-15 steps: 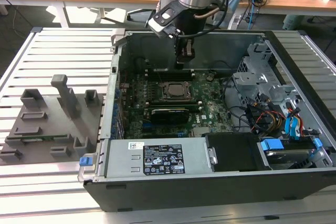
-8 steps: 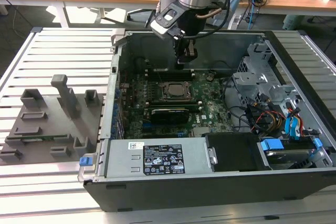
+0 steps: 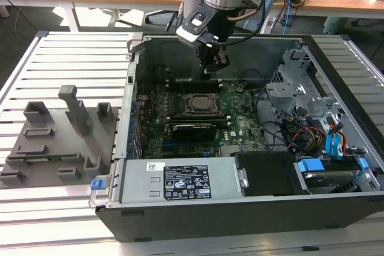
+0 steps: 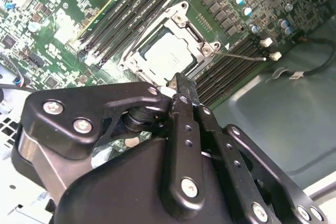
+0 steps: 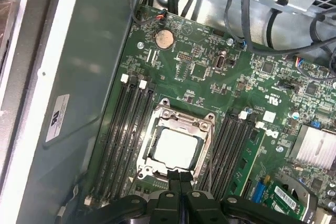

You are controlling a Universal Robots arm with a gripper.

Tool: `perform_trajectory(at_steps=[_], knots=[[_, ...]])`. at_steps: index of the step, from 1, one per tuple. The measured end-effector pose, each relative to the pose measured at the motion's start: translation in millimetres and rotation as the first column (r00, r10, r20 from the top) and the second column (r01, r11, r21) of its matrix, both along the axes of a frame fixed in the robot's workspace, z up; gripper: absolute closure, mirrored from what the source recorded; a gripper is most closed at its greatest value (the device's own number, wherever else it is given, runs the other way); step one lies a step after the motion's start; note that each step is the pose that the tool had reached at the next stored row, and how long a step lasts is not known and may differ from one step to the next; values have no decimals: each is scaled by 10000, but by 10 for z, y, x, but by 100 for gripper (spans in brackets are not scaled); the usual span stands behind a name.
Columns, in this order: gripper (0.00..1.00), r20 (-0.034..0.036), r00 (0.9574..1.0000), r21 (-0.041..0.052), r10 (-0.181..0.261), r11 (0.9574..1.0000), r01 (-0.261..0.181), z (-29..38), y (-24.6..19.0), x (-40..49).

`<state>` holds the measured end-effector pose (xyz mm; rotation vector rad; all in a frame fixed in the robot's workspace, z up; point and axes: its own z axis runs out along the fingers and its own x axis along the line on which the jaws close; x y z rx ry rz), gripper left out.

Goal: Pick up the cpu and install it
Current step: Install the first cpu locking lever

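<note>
The cpu (image 3: 201,104) lies flat inside the silver-grey socket frame (image 3: 185,101) on the green motherboard (image 3: 240,121), within the open computer case. Both wrist views show its silver-grey top: cpu (image 4: 168,51) and cpu (image 5: 176,148), seated in the metal frame. My gripper (image 3: 214,69) hangs above the board just behind the socket, apart from the chip. Its black fingers (image 5: 175,178) are pressed together with nothing between them. In the second wrist view, the gripper (image 4: 181,88) tip points toward the edge of the socket.
Memory slots (image 5: 128,129) flank the socket on both sides. A power supply (image 3: 186,181) lines the case's front, and a drive cage with cables (image 3: 312,124) fills the exterior view's right. A grey fixture (image 3: 60,139) stands on the slatted table at the left.
</note>
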<state>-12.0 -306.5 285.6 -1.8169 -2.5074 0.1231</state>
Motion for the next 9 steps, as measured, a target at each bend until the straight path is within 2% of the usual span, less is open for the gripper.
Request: perform_trajectory(at_steps=[2, 9], knots=[[89, 0, 9995, -1, 328, 9995, -328, 0, 0, 1], [89, 0, 9970, 0, 771, 9970, -771, 0, 0, 2]])
